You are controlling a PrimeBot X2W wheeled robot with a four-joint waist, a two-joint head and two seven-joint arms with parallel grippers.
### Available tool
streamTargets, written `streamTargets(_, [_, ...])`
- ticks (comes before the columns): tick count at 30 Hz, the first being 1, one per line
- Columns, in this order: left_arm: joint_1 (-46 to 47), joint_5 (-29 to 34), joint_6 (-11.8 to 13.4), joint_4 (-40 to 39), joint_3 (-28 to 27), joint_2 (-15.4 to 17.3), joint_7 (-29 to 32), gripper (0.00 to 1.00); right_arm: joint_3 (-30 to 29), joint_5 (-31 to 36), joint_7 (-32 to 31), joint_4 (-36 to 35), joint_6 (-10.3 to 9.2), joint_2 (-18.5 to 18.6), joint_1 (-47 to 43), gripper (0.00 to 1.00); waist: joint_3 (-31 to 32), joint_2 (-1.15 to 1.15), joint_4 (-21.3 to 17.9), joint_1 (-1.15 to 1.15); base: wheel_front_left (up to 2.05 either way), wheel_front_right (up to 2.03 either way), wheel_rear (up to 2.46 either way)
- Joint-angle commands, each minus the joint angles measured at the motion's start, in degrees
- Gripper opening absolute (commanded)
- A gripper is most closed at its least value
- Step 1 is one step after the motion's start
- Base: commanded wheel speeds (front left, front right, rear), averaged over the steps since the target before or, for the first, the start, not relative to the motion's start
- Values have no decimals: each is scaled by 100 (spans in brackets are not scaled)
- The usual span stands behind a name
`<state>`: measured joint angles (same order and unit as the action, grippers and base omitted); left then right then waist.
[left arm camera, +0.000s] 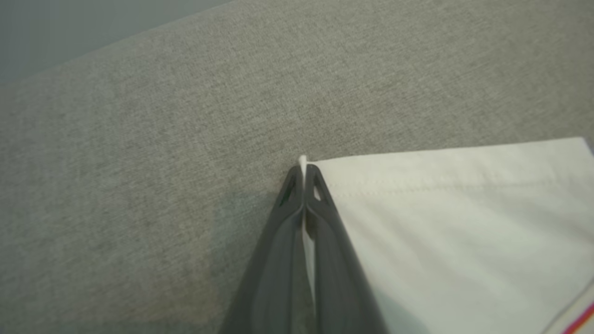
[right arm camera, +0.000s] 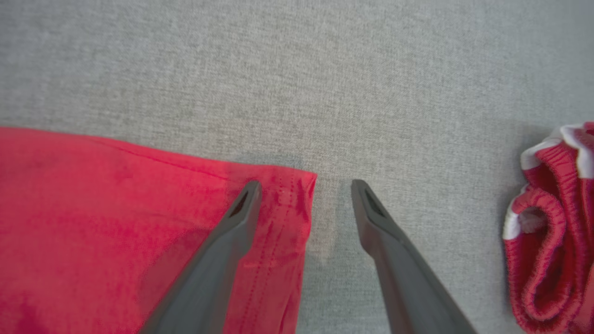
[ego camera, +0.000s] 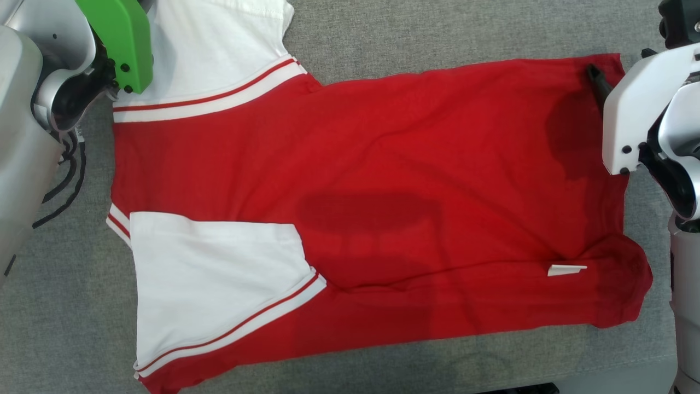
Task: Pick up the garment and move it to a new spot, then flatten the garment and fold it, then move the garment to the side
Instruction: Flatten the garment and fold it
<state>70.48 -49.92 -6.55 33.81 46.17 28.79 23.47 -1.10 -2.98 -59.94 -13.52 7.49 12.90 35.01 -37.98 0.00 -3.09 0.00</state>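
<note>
Your shirt (ego camera: 355, 219) lies flat across the middle of the worktop (ego camera: 437, 33), left gripper (left arm camera: 304, 174) pinched tight on its white sleeve corner (left arm camera: 352, 176), right gripper (right arm camera: 305, 185) spread wide astride the red hem corner (right arm camera: 290, 195), so pulling now would likely drag one side only and rumple it.

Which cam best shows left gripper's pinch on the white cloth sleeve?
Left wrist view: the left gripper is shut on a corner of the white cloth sleeve, fabric between its fingers. Head view: a green wrist cover hides the pinch. Right wrist view: red hem corner.
</note>
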Motion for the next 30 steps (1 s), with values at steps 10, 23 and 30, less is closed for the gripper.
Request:
streamTargets(10, [-48, -34, 60, 32, 74, 76, 67, 0, 92, -140, -241, 206, -1, -8, -34, 18, -10, 0, 16, 0, 0, 0, 0])
streamTargets(23, [-313, 32, 306, -135, -206, 26, -983, 0, -63, -225, 371, 366, -2, -28, -132, 0, 219, 0, 148, 0, 0, 0, 0])
streamTargets(30, [-1098, -124, 714, -511, -638, -96, -2338, 0, -339, -440, 834, 416, -1, -184, -523, 0, 629, 0, 372, 0, 0, 0, 0])
